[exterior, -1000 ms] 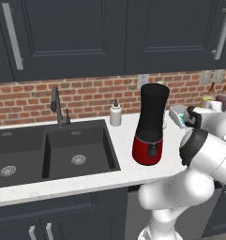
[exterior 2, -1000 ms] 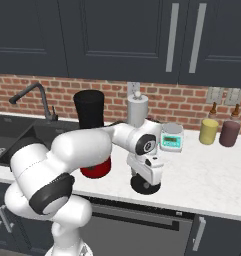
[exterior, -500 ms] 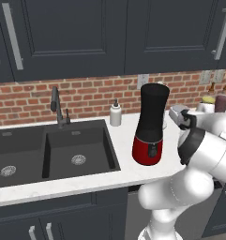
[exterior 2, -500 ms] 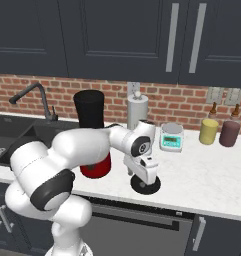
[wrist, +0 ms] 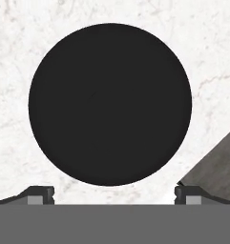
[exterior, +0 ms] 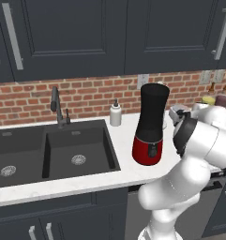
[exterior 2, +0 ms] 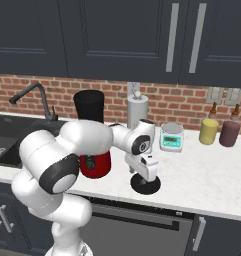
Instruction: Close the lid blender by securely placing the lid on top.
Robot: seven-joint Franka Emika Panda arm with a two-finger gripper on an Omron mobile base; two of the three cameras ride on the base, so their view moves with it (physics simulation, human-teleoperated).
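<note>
The blender (exterior: 151,123) stands on the white counter, black jar above a glossy red base (exterior 2: 95,165), its top uncovered. To its right the lid (exterior 2: 146,185) lies flat on the counter near the front edge. In the hand view the lid (wrist: 110,104) is a large black disc straight below the hand. My gripper (exterior 2: 143,175) hangs just over the lid, pointing down. It is open, its fingertips (wrist: 40,194) set narrower than the lid with nothing between them. In the left base view my own arm hides the lid.
A black sink (exterior: 78,151) with a faucet (exterior: 57,107) lies left of the blender, a white soap bottle (exterior: 115,114) behind it. A white canister (exterior 2: 137,109), a small scale (exterior 2: 171,137), a yellow jar (exterior 2: 208,132) and a dark red jar (exterior 2: 229,133) line the brick wall. The counter's front edge (wrist: 215,167) is close by.
The hand has shifted slightly left and settled lower over the lid, and the wrist has turned a little. The lid and the blender have not moved.
</note>
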